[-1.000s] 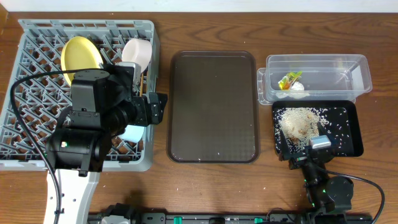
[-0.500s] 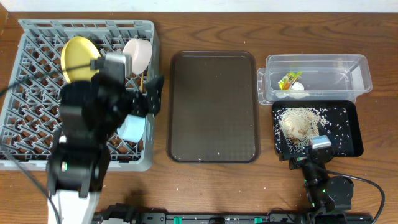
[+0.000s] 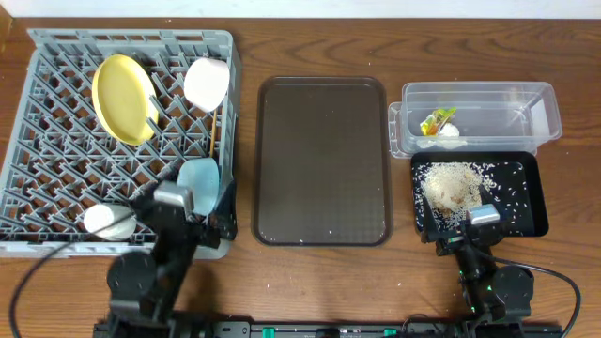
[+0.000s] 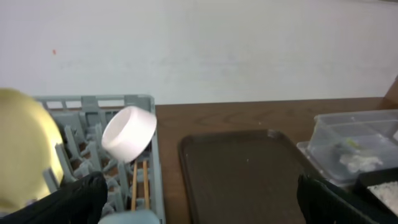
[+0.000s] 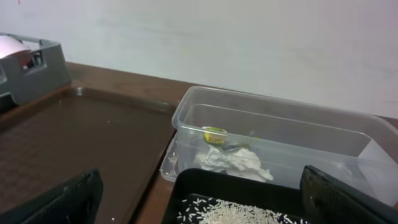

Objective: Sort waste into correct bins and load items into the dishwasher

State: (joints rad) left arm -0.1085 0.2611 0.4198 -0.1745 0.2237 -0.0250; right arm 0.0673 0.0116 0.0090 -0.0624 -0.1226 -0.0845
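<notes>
Since the left gripper withdrew, the rack lies uncovered.

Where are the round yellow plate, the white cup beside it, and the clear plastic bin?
Round yellow plate (image 3: 123, 98), overhead view, middle of its face.
White cup (image 3: 207, 84), overhead view, its outer wall.
Clear plastic bin (image 3: 498, 122), overhead view, bare floor.

Test lab: wooden table, blank wall
</notes>
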